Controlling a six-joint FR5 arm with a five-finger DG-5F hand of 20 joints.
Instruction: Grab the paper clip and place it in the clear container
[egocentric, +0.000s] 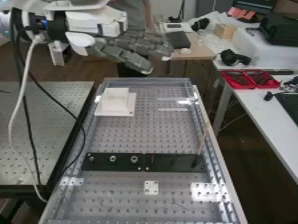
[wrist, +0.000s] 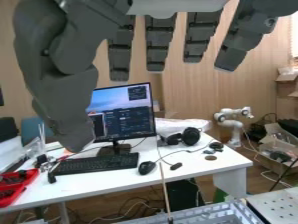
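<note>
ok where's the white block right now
In the high view, the white block sits near the far left corner of the perforated board, beyond the black strip.

The trays (egocentric: 241, 87) are red, the block (egocentric: 116, 100) white, the bench top (egocentric: 120, 137) grey (neatly dotted).

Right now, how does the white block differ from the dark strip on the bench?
The white block is compact and stands up, while the dark strip is long and low. The block's top is plain; the strip carries small round pieces. In the high view, the block sits farther down the bench than the strip. Both lie over the perforated surface.
</note>
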